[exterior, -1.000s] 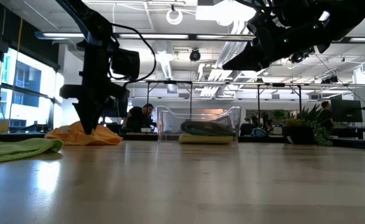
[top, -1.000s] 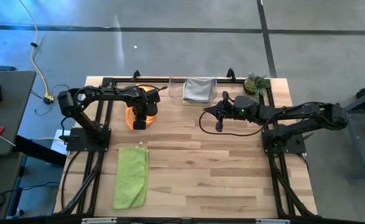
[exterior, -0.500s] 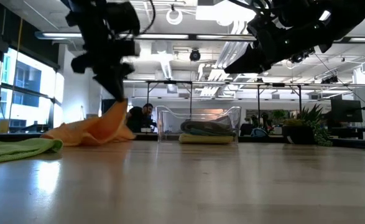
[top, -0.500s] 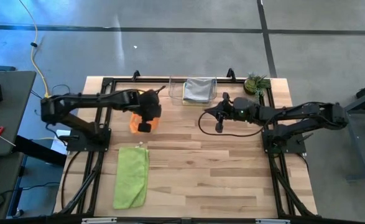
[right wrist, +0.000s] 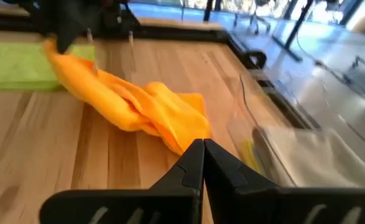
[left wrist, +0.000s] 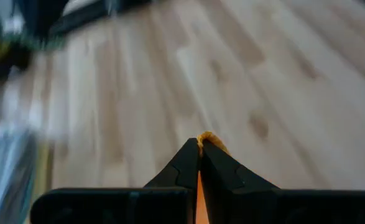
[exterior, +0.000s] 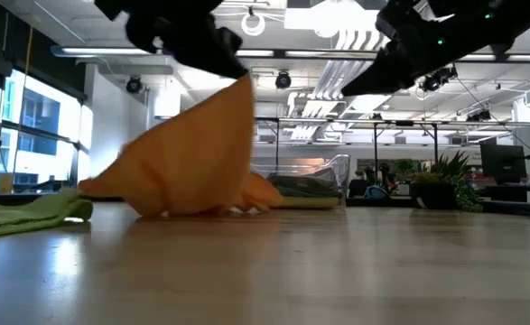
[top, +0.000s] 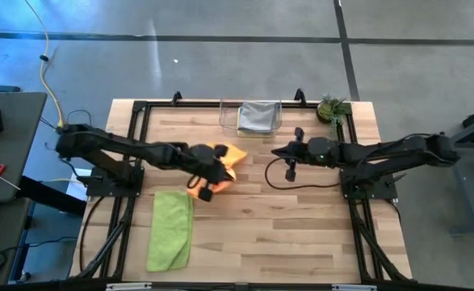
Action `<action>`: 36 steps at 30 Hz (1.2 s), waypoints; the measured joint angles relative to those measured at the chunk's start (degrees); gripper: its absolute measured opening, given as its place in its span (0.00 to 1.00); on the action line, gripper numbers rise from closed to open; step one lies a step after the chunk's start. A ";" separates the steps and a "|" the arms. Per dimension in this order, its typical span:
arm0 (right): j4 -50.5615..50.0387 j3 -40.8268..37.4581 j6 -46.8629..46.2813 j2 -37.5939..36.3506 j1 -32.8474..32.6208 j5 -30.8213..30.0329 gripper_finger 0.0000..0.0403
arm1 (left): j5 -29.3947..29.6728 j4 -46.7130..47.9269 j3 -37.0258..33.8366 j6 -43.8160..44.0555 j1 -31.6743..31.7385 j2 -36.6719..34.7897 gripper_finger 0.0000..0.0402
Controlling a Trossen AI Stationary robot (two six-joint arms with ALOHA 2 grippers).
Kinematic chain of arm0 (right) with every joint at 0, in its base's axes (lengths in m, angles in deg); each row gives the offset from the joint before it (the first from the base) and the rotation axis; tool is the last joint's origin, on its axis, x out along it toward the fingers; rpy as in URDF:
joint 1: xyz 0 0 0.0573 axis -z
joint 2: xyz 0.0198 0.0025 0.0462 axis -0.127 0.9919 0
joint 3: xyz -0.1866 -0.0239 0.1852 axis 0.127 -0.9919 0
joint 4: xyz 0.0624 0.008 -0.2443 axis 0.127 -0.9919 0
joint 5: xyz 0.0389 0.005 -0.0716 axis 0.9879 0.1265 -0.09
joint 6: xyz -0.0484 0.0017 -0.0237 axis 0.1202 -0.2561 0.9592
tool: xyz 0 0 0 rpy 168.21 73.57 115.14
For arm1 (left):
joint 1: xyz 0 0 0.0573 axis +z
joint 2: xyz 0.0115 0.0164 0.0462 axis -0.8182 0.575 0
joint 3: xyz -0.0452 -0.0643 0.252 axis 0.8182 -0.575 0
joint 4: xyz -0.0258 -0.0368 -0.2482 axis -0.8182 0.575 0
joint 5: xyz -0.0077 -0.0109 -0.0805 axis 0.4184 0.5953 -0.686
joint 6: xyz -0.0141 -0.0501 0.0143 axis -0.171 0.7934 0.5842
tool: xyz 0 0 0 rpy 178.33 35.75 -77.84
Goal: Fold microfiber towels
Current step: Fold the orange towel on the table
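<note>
Pinching orange towel (top: pixel 223 156), left gripper (left wrist: pixel 199 148); low view shows corner lifted.

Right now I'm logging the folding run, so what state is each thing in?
Orange towel: unfolded, one corner lifted, the rest trailing on the table.
Left gripper: jaws shut on the orange towel's corner.
Right gripper: jaws shut, empty, above the table.
Lime green towel: folded into a long strip, flat.
Clear bin: holds folded towels, grey one on top.

Two matte-black jointed arms on black frame bases, black cable looped beneath the right arm (top: pixel 382 153).
</note>
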 joint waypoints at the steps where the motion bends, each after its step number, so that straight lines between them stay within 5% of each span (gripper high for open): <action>1: -2.00 0.00 -0.71 -1.20 -0.69 -1.06 0.00 | -0.39 -3.58 0.00 0.03 -0.64 1.86 0.00; 11: -12.81 0.00 -6.04 -7.08 -8.14 -7.55 0.00 | -4.95 -20.89 7.99 2.56 -2.63 22.61 0.01; 16: -13.94 0.00 -6.06 -7.03 -11.21 -9.05 0.00 | -5.23 -17.34 14.45 2.74 -3.25 27.49 0.08; 26: -15.79 0.00 -7.13 -7.01 -14.64 -9.56 0.00 | -5.03 2.43 17.97 7.08 -3.97 20.86 0.33; 36: -14.59 0.02 -9.98 -3.95 -19.43 -9.86 0.02 | 3.14 10.58 9.33 19.04 -12.45 14.73 0.35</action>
